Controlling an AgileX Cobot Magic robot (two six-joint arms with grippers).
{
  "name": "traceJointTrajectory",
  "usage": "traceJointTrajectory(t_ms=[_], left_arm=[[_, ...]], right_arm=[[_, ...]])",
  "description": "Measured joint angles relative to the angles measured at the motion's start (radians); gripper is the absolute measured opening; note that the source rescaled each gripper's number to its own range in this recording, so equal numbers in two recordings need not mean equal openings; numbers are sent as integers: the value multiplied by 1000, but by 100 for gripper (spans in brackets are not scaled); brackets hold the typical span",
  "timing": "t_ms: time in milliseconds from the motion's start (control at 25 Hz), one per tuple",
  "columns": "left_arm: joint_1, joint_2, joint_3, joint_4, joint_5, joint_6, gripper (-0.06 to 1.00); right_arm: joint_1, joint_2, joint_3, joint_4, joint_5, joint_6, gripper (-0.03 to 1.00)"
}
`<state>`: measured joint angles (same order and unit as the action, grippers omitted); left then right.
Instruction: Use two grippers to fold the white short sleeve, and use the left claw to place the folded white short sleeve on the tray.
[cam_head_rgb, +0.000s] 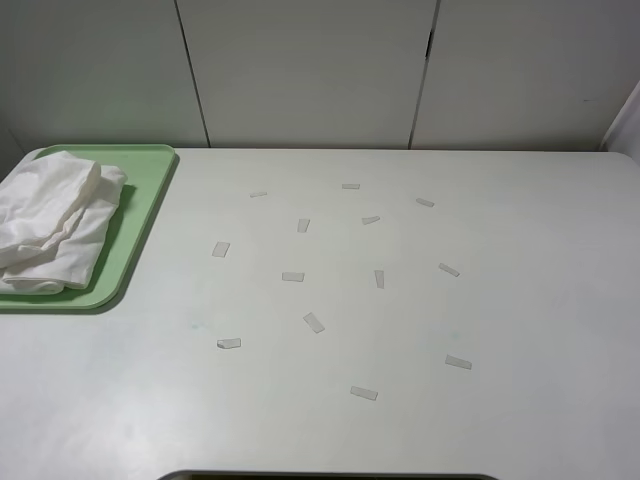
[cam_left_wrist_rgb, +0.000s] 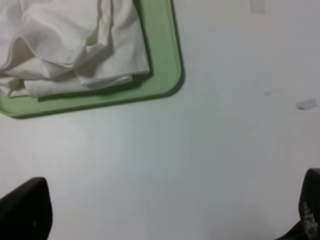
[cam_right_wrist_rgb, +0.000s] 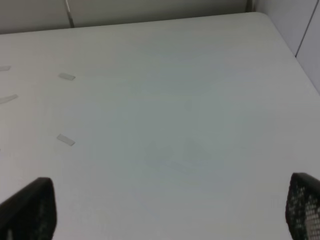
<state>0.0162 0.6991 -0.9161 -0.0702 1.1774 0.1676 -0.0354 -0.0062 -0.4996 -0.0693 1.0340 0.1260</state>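
Both grippers read as spread apart and holding nothing: on my left wrist feed the left claw (cam_left_wrist_rgb: 165, 212) shows only as two black fingertips (cam_left_wrist_rgb: 25, 210) at opposite corners of the frame, with bare table between them, and the right gripper (cam_right_wrist_rgb: 167, 210) looks the same on its own feed, one dark fingertip (cam_right_wrist_rgb: 27, 210) at each corner over plain white surface. Neither arm appears in the exterior high view, so I can't place them on the table from there. From that high camera I see the white short sleeve (cam_head_rgb: 55, 225) lying folded and rumpled on the tray (cam_head_rgb: 140, 215), which sits at the far left of the white table (cam_head_rgb: 420, 420), hard against the left edge of the view. The shirt covers most of the tray, leaving a green strip bare along the right side and the near rim. The left wrist feed shows the same bundle (cam_left_wrist_rgb: 70, 45), its layered hems resting inside the tray's rounded corner (cam_left_wrist_rgb: 167, 65). Small pale tape strips (cam_head_rgb: 314, 322) lie scattered over the middle of the table, well apart from the tray.
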Motion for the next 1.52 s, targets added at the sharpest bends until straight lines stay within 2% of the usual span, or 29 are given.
traceJointTrajectory(t_ms=[400,880,1160,1400,1520], left_arm=[[0,-359,131,-8,0,3,98],[0,-683,326,-6,-3,3,98],[0,-706,397,-16,-18,-8,98],[0,-706,401,-20,-29,-11,98],[0,-706,412,-21,-69,-11,98]], right_arm=[[0,0,0,0,0,0,100],[0,0,0,0,0,1,100],[0,0,0,0,0,1,100],[0,0,0,0,0,1,100],[0,0,0,0,0,1,100]])
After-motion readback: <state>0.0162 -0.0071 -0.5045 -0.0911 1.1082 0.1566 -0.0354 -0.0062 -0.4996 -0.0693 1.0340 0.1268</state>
